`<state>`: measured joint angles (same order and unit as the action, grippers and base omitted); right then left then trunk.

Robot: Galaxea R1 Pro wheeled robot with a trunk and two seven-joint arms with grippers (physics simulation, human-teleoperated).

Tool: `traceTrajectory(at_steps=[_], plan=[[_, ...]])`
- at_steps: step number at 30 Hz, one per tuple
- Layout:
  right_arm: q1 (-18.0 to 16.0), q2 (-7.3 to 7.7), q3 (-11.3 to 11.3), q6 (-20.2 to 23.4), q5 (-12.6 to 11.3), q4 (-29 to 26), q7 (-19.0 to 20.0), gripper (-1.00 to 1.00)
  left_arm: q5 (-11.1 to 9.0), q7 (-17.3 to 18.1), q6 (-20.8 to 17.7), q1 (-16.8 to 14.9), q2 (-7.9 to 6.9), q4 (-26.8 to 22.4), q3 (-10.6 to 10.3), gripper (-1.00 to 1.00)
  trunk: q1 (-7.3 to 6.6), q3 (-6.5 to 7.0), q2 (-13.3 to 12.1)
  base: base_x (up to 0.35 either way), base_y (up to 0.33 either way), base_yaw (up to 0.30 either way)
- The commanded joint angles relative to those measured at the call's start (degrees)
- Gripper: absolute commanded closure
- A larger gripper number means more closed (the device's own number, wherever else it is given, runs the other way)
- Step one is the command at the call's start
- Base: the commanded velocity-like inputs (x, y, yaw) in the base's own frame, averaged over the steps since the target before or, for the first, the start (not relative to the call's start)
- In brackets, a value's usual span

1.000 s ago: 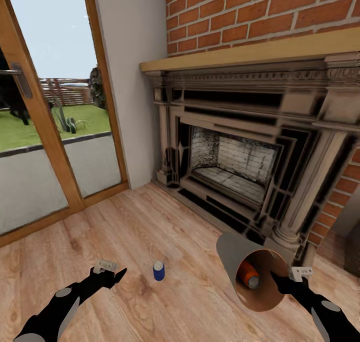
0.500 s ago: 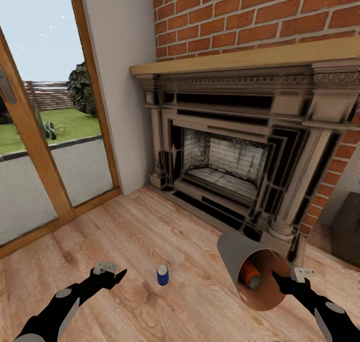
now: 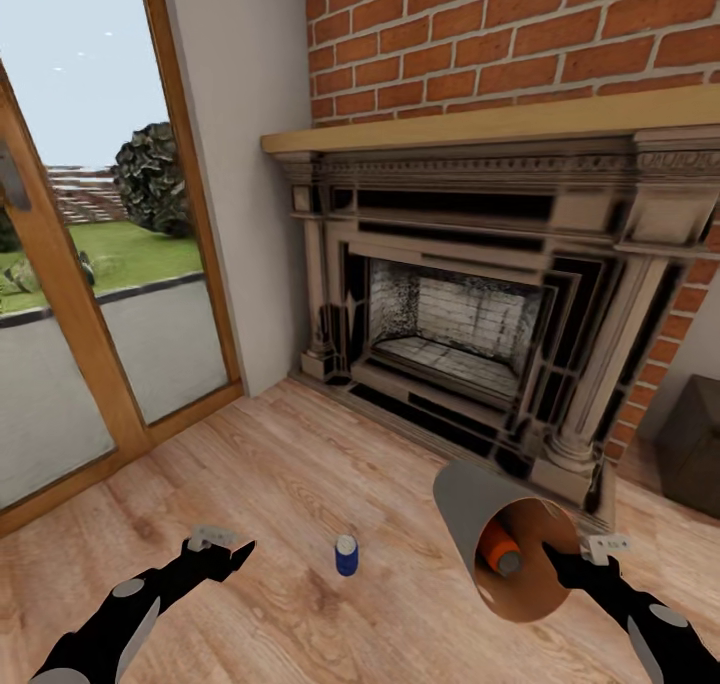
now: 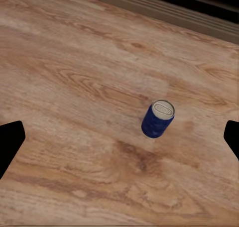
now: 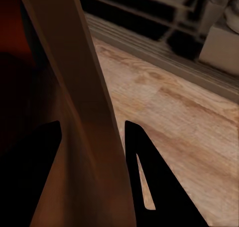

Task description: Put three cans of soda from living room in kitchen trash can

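1. The dark carved fireplace (image 3: 480, 314), set under a red-brick chimney (image 3: 520, 34), fills the far side of the room, with a wood-framed glass door (image 3: 90, 264) off to its left and a pale wood-plank floor (image 3: 280, 464) running up to both.

2. The smooth light-grey tapered bin with the orange-brown inner wall (image 3: 500, 539) is held off the floor, tipped on its side with its wide mouth towards the robot; an orange soda can with a grey top (image 3: 497, 549) lies inside it.

3. The right gripper (image 3: 562, 568) is clamped on the bin's rim: in the right wrist view the bin wall (image 5: 84, 112) passes between its two dark fingers (image 5: 142, 162), one inside and one outside. That arm reaches forward and low.

4. The left gripper (image 3: 228, 554) hangs low over the floor with its jaws spread wide and nothing between them, pointing towards the can.

5. The small dark blue soda can (image 3: 346, 555) stands upright on the floor between the two grippers, apart from both; the left wrist view looks down on it (image 4: 158, 119).

6. Judged from this, the step in hand is collecting the blue can. Next the left arm must reach right and down to straddle it, close, then drop it into the bin.
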<state>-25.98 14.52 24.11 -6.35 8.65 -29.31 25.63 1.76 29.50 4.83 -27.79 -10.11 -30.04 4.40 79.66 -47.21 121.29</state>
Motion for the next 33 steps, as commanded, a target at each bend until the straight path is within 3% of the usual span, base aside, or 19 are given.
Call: traceTrajectory(at_steps=[1, 14, 17, 20, 24, 33], plan=[[0.0, -0.03, 0.2, 0.0, -0.5, -0.1, 0.2, 1.00, 0.0, 0.0, 0.0, 0.0, 0.00, 0.0, 0.0, -1.00, 0.00, 0.01, 0.0, 0.000, 0.317, -0.002], [0.0, -0.02, 0.2, 0.8, -0.7, 0.0, -0.1, 1.00, 0.0, 0.0, 0.0, 0.0, 0.00, 0.0, 0.0, -1.00, 0.00, 0.11, 0.0, 0.040, 0.316, -0.193], [0.0, 0.00, 0.1, 1.3, -2.1, 0.1, -0.2, 1.00, 0.0, 0.0, 0.0, 0.0, 0.00, 0.0, 0.0, -1.00, 0.00, 0.19, 0.0, 0.147, 0.303, -0.250], [0.0, 0.05, 0.1, 4.5, -4.0, 0.0, -0.2, 1.00, 0.0, 0.0, 0.0, 0.0, 0.00, 0.1, 0.0, -1.00, 0.00, 0.29, 0.0, 0.193, 0.280, -0.252], [0.0, 0.07, 0.2, 5.6, -4.6, -0.4, -0.1, 1.00, 0.0, -0.1, 0.0, 0.0, 0.00, 0.2, 0.0, -1.00, 0.00, 0.34, 0.0, 0.221, 0.258, -0.184], [0.0, 0.07, 0.5, 6.3, -4.8, -0.5, 0.0, 1.00, 0.0, -0.1, 0.0, 0.0, 0.00, 0.2, 0.0, -1.00, 0.00, 0.28, 0.0, 0.079, 0.080, -0.149]])
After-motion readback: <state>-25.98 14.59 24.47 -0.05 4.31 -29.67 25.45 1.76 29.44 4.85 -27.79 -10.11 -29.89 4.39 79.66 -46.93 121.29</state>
